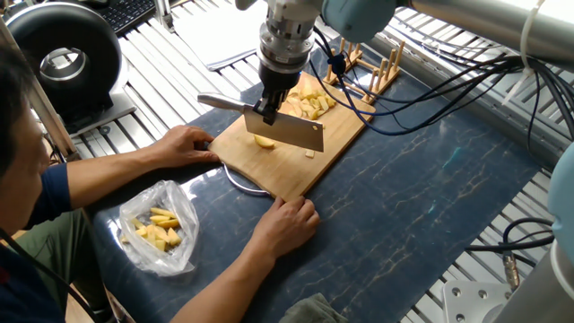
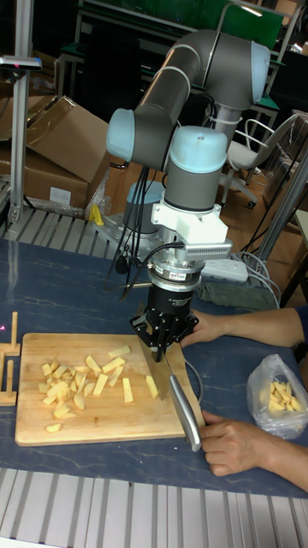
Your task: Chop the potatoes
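Note:
My gripper [image 1: 267,109] [image 2: 166,339] is shut on a cleaver [image 1: 292,133] [image 2: 164,370], gripping it where blade meets handle, with the handle pointing toward the person. The blade's edge stands just over one pale yellow potato piece [image 1: 263,141] [image 2: 151,387] on the wooden cutting board [image 1: 291,173] [image 2: 34,349]. A heap of cut potatoes [image 1: 310,101] [image 2: 79,382] lies on the far half of the board. One small bit [image 1: 309,153] lies alone near the board's right edge.
A person's hands [image 1: 184,144] [image 1: 287,224] hold the board's near corners, close to the blade. A clear plastic bag [image 1: 160,230] [image 2: 277,396] of yellow pieces lies beside them. A wooden rack [image 1: 369,68] stands behind the board. Cables trail at the right.

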`<state>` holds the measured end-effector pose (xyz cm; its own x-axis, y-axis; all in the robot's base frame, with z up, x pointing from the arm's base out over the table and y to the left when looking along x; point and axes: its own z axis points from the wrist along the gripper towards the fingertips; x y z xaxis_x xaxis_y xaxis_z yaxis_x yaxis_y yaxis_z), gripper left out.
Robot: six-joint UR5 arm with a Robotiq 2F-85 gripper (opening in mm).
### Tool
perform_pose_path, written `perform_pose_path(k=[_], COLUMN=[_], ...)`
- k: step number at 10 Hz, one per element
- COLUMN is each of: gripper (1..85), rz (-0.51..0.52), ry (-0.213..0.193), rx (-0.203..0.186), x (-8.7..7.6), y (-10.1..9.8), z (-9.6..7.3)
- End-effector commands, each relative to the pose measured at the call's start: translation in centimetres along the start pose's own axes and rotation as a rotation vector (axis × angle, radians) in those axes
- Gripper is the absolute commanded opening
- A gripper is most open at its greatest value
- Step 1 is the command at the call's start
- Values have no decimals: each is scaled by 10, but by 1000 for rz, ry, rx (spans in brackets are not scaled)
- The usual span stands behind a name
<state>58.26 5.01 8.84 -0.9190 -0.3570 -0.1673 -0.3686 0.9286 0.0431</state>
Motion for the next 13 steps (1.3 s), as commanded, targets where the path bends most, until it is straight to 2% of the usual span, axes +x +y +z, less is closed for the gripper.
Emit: perform_pose_path(k=[1, 4, 13], gripper=[10, 10, 10], rz=[7, 7, 6], ry=[-10, -6, -8], rx=[-11, -15, -12], x=[-2, -3, -3], y=[2, 2, -2], z=[-2, -7, -5])
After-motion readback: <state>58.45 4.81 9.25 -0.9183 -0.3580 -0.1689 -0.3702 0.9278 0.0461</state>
